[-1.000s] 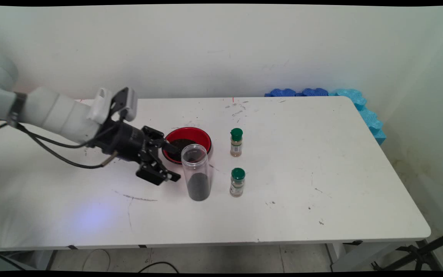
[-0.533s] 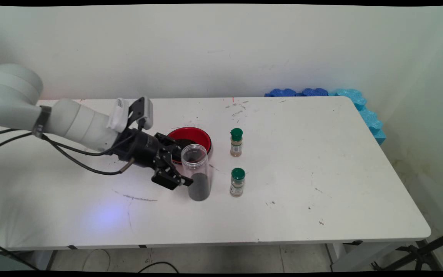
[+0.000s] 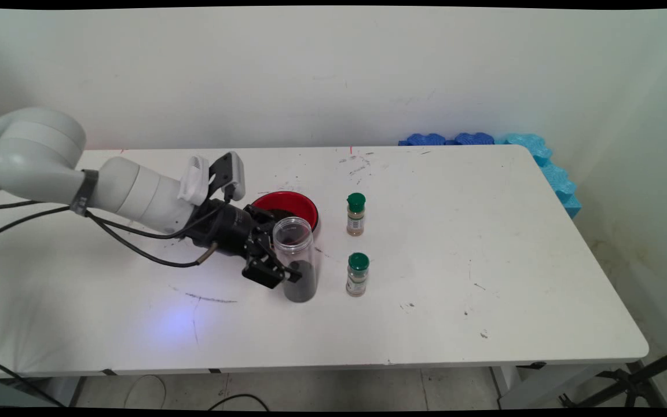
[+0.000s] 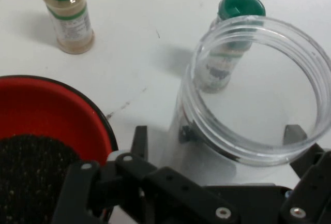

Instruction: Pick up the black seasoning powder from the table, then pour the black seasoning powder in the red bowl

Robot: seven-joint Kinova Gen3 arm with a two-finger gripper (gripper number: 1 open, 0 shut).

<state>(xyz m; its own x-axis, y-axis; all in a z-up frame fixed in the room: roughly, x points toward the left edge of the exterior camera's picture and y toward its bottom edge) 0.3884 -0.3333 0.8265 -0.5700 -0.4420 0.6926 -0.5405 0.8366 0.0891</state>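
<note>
The black two-finger gripper (image 3: pixel 281 262) straddles one tall clear plastic cylindrical jar (image 3: pixel 294 258), which stands upright on the white table (image 3: pixel 484 243), open-topped and roughly one-third full of dark granules. One finger (image 4: pixel 138 142) sits on each side of the jar; the jaws are spread, and contact appears not yet made. One red bowl (image 3: pixel 290 207) holding dark granules stands just behind. Two green-capped spice bottles (image 3: pixel 356 214) (image 3: pixel 358 274) stand apart to the right.

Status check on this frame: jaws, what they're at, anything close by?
Gripper open, jaws straddling the clear jar, not clamped. Jar upright, dark grains in its bottom. Red bowl just behind; two green-capped spice bottles beyond.
</note>
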